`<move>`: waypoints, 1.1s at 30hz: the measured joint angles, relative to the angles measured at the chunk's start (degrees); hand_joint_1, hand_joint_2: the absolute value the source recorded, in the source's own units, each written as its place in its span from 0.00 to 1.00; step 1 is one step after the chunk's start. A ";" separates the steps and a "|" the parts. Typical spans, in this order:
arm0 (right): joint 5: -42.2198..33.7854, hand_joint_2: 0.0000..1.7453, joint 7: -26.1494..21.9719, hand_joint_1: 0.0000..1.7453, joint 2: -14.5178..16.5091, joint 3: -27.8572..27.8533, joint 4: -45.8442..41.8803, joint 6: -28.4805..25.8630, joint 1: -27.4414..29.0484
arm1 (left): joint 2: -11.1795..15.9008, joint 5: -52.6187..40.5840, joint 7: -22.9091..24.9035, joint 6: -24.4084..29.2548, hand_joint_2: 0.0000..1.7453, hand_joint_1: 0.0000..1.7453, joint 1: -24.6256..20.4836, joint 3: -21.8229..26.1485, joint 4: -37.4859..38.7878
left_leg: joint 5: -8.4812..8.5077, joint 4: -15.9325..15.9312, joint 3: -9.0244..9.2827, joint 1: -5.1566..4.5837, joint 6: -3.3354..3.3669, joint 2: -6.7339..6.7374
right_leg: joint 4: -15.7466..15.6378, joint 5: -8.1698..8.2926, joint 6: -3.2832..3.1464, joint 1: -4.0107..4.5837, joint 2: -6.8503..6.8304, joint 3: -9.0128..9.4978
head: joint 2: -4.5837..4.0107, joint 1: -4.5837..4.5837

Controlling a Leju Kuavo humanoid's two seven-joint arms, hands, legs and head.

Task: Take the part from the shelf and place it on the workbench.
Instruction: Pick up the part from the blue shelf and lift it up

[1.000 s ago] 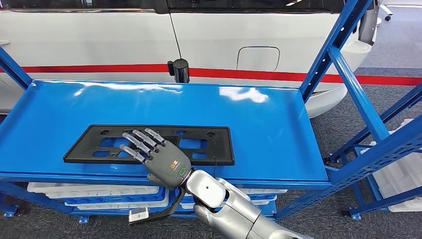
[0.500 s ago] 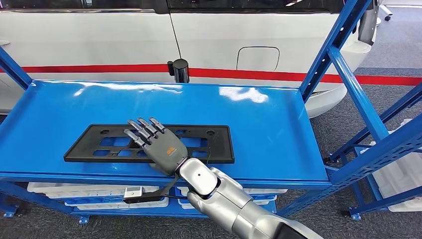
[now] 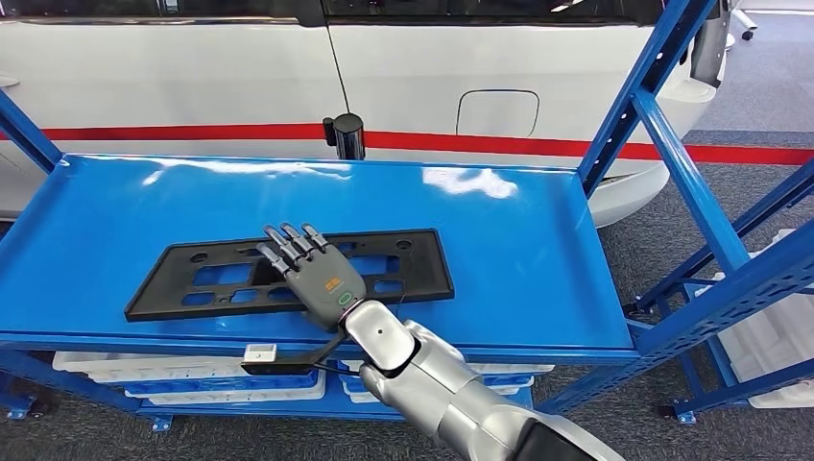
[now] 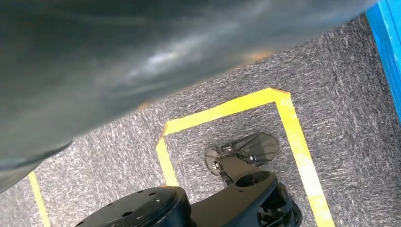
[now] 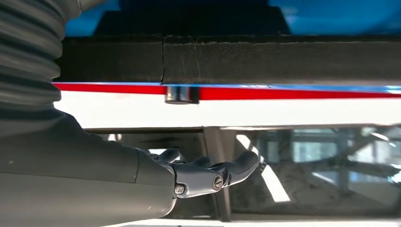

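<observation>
The part [image 3: 221, 279] is a long flat black plate with cut-outs, lying on the blue shelf top [image 3: 518, 250] near its front edge. My right hand [image 3: 312, 269] reaches in from below and lies over the middle of the plate, fingers stretched out side by side towards the back. In the right wrist view the fingers [image 5: 213, 175] are straight and held a little off the plate's dark edge [image 5: 283, 59]. The thumb is hidden, so I cannot tell whether it touches the plate.
Blue uprights [image 3: 662, 125] frame the shelf on the right. Behind it stands a white vehicle behind a red barrier belt, and a black cylinder [image 3: 347, 134] at the shelf's back edge. White trays [image 3: 182, 370] fill the lower level. Grey carpet with yellow tape [image 4: 293, 132] lies below.
My right hand has slid forward and to the right across the plate. The plate's right end has shifted towards the back of the shelf, leaving it slightly skewed.
</observation>
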 joint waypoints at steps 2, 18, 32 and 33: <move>0.55 1.00 1.30 0.00 0.25 -0.15 1.40 0.42 -0.69 | -0.01 -0.01 0.00 0.03 0.00 0.00 0.01 0.19 0.00 | 0.00 0.00 0.02 0.00 0.00 0.00 | 0.00 0.00 0.00 0.00 0.00 0.01 | 0.01 0.00; 4.62 1.00 10.15 0.53 1.15 -0.83 7.49 1.31 -2.86 | -0.32 -0.47 -1.15 0.17 0.00 0.00 0.06 1.85 0.00 | -0.01 -0.01 0.30 0.00 0.00 -0.01 | -0.01 -0.02 -0.02 0.00 0.00 0.05 | 0.00 0.00; 4.04 1.00 9.20 0.49 1.32 -0.64 8.25 2.49 -2.63 | -0.48 0.19 -3.09 0.97 0.00 0.00 0.14 3.25 0.01 | 0.00 -0.01 0.29 0.00 0.00 0.00 | -0.01 -0.01 -0.02 0.00 0.00 0.26 | 0.00 0.00; 3.78 1.00 9.00 0.50 1.35 -0.63 8.21 2.47 -2.61 | -0.48 0.19 -3.30 1.05 0.00 0.00 0.16 3.34 0.01 | 0.00 -0.01 0.30 0.00 0.00 0.00 | -0.01 -0.01 -0.02 0.00 0.00 0.26 | -0.01 0.00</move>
